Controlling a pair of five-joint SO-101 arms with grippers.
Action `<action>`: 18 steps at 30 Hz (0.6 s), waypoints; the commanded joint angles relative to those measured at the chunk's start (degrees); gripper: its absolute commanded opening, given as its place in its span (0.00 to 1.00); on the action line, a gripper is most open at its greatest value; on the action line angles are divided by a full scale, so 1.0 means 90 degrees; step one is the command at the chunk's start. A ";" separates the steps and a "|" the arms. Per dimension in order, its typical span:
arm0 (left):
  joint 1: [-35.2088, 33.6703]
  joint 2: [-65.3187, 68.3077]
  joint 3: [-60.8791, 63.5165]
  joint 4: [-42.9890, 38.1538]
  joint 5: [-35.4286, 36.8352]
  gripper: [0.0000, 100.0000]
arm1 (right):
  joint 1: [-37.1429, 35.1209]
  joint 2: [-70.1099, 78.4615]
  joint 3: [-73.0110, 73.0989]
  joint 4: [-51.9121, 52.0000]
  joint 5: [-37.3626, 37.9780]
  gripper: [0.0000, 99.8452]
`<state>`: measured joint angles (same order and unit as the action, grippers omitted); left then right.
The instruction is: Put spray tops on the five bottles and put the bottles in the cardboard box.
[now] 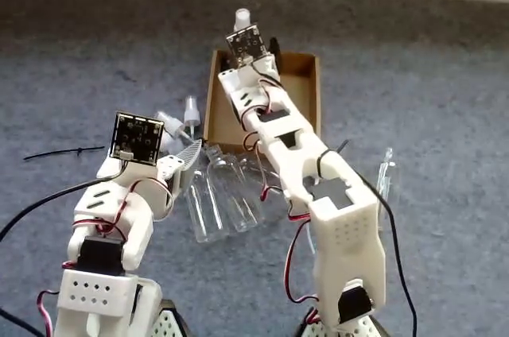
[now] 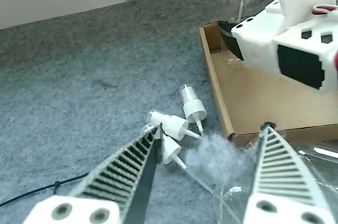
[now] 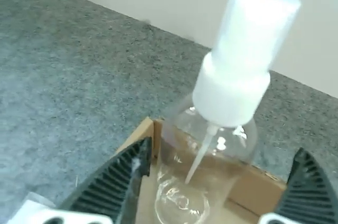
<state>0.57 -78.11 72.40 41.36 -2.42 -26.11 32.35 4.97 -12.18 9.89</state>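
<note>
Right wrist view has the right gripper [image 3: 222, 152] spread wide around an upright bottle [image 3: 179, 187] with a spray top [image 3: 240, 60] on it, standing in a far corner of the cardboard box [image 1: 298, 94]. The left gripper [image 2: 211, 129], also wide open, hangs over three loose spray tops [image 2: 170, 124] just beside the box on the grey surface [image 2: 79, 65]. Uncapped bottles [image 1: 227, 194] lie between the arms, and a black cable [image 1: 56, 153] trails nearby.
</note>
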 commanded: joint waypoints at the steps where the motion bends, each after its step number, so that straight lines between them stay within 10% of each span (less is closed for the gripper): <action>1: -0.0073 -0.0015 -0.0034 -0.0147 -0.0049 0.27 | -0.0034 -0.0200 -0.0093 0.0083 0.0029 0.34; 18: -0.0073 -0.0015 -0.0034 -0.0147 -0.0049 0.27 | -0.0034 -0.1988 -0.0073 0.0728 0.0020 0.34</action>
<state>0.57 -78.11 72.40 41.27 -2.42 -26.11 21.01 4.97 -7.69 9.89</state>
